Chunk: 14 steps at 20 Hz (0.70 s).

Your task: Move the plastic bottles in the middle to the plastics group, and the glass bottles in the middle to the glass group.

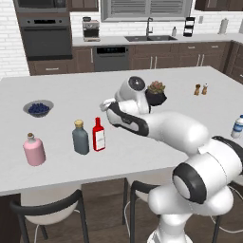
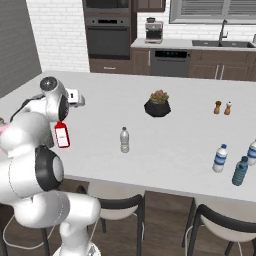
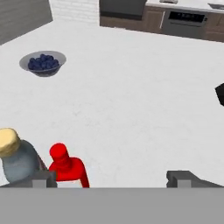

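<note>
— Two bottles stand side by side near the front edge of the tabletop point(image 1: 156, 156), toward its left end: the red bottle point(image 1: 98, 135) and the dark grey-blue bottle point(image 1: 80, 137), just beside each other. Can you see whether they touch?

— Barely apart in the left base view, I'd say. The pink bottle point(image 1: 34, 149) with the cork sits further left, nearer the left corner, and the bowl of blueberries point(image 1: 38, 108) lies behind them, toward the left edge.

— And the pincer point(image 3: 112, 177)?

— Released, its tips spread wide, holding nothing. In the hand view the red bottle sits just inside the left tip (between the two).

— Where are the plastics?

— One plain clear bottle point(image 2: 124, 139) stands alone in the middle of the tabletop, well apart from the rest. Near the right end, toward the front edge, stands a blue-labelled bottle point(image 2: 219, 158), with a bluish bottle point(image 2: 240, 171) just beside it and a third at the right edge, cut off.

— Anything else?

— One potted plant point(image 2: 158, 104) toward the middle, and two small shakers point(image 2: 222, 107) further right.
</note>
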Tool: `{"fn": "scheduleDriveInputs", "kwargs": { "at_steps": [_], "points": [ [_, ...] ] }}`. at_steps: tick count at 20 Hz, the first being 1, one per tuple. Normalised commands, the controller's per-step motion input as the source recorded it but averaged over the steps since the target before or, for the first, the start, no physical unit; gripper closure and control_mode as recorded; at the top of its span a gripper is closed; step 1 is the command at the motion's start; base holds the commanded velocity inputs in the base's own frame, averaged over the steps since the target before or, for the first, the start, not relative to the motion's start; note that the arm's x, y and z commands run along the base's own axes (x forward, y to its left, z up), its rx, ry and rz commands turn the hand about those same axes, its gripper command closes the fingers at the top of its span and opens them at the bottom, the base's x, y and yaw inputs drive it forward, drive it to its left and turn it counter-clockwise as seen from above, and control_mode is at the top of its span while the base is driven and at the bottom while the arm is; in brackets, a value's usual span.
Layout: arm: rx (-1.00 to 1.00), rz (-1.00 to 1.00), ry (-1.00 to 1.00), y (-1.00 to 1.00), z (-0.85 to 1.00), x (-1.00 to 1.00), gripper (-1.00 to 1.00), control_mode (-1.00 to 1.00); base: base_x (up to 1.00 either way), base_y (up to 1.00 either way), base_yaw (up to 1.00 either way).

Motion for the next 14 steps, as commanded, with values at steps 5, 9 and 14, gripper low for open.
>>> {"fn": "scheduleDriveInputs", "kwargs": {
  "at_steps": [5, 9, 14],
  "points": [
    [0.01, -0.18, 0.03, -0.72, 0.0, -0.23, -1.0, -1.0, 0.0, 0.0, 0.0],
    [0.02, -0.21, 0.09, -0.86, 0.0, -0.12, -1.0, -1.0, 0.0, 0.0, 0.0],
    [0.05, -0.25, 0.19, -0.99, -0.01, 0.0, -1.0, -1.0, 0.0, 0.0, 0.0]
  ]
}}
